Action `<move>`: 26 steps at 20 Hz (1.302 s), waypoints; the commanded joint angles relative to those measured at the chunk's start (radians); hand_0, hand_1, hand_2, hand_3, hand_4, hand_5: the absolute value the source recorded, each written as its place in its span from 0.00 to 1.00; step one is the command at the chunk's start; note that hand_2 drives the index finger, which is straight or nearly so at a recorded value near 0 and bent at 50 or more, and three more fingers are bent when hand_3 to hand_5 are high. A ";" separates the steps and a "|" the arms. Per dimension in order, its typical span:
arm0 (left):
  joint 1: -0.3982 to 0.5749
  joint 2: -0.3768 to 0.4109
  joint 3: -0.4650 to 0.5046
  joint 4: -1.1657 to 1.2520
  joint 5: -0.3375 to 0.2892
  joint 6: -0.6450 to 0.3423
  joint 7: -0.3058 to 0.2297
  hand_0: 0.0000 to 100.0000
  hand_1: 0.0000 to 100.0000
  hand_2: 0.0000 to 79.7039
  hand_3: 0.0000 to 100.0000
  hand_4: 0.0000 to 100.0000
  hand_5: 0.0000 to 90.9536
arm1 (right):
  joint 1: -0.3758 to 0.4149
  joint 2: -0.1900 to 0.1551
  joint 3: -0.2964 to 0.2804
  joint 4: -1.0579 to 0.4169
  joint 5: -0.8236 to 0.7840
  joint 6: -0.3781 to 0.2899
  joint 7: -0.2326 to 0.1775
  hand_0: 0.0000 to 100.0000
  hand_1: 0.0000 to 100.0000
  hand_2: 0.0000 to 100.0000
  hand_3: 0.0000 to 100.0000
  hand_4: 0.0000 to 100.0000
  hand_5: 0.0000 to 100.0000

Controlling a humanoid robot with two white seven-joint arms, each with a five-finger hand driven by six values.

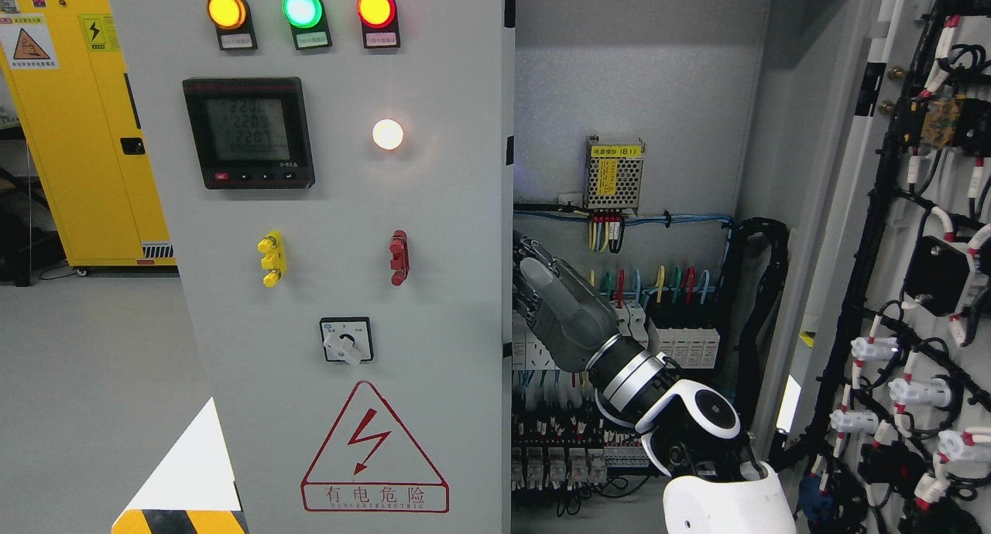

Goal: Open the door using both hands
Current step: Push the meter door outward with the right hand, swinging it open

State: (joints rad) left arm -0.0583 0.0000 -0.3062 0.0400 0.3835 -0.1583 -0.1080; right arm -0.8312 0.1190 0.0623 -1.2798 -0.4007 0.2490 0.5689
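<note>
The grey left door (348, 209) of the electrical cabinet stands closed, with three lamps, a meter and a rotary switch on its front. The right door (890, 232) is swung wide open at the right and shows the wiring on its inner side. My right arm comes in from the lower right. Its hand (528, 282) reaches into the cabinet opening, at the left door's free edge (507, 302). The fingers (526, 255) are open at that edge and their tips are hidden behind it. My left arm is out of view.
The cabinet's inside (619, 302) holds a power module, coloured wires and rows of breakers close behind my hand. A yellow cabinet (85, 131) stands at the far left on a grey floor. A black-and-yellow striped marking (178, 518) shows at the bottom left.
</note>
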 commanded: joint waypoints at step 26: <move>0.002 0.002 0.001 0.001 0.002 0.000 -0.001 0.12 0.56 0.00 0.00 0.00 0.00 | -0.008 -0.001 -0.007 -0.035 -0.099 0.056 0.134 0.00 0.50 0.04 0.00 0.00 0.00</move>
State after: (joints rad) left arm -0.0566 0.0000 -0.3055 0.0409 0.3849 -0.1584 -0.1035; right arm -0.8608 0.1186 0.0568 -1.2777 -0.4716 0.3060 0.6841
